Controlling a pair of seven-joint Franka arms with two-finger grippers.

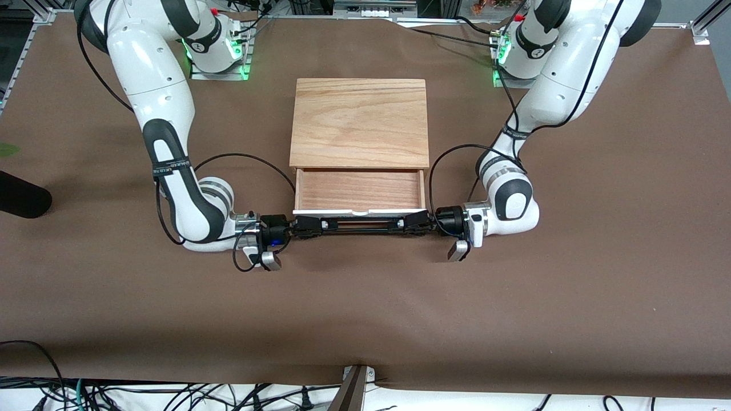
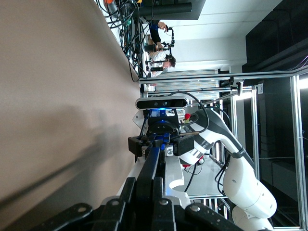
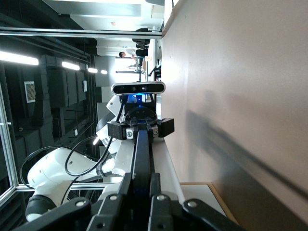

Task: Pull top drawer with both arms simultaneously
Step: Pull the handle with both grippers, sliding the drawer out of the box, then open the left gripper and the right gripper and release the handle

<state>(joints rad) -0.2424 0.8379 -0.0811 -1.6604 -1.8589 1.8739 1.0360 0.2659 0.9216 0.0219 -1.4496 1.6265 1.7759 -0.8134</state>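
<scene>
The top drawer (image 1: 360,191) stands pulled open out of the oak cabinet (image 1: 360,123), with its reddish-brown inside showing. Its black bar handle (image 1: 361,224) runs along the white front panel (image 1: 320,212). My right gripper (image 1: 311,225) is shut on the handle's end toward the right arm's side. My left gripper (image 1: 414,221) is shut on the other end. In the left wrist view my left gripper (image 2: 149,195) clamps the bar (image 2: 155,159), with the right gripper (image 2: 161,144) farther along it. In the right wrist view my right gripper (image 3: 141,187) clamps the bar (image 3: 143,151), with the left gripper (image 3: 140,129) farther along.
The brown table cover (image 1: 365,308) stretches wide on the side of the drawer nearer the front camera. A black rounded object (image 1: 20,197) lies at the table edge on the right arm's end. Cables (image 1: 114,394) hang below the near edge.
</scene>
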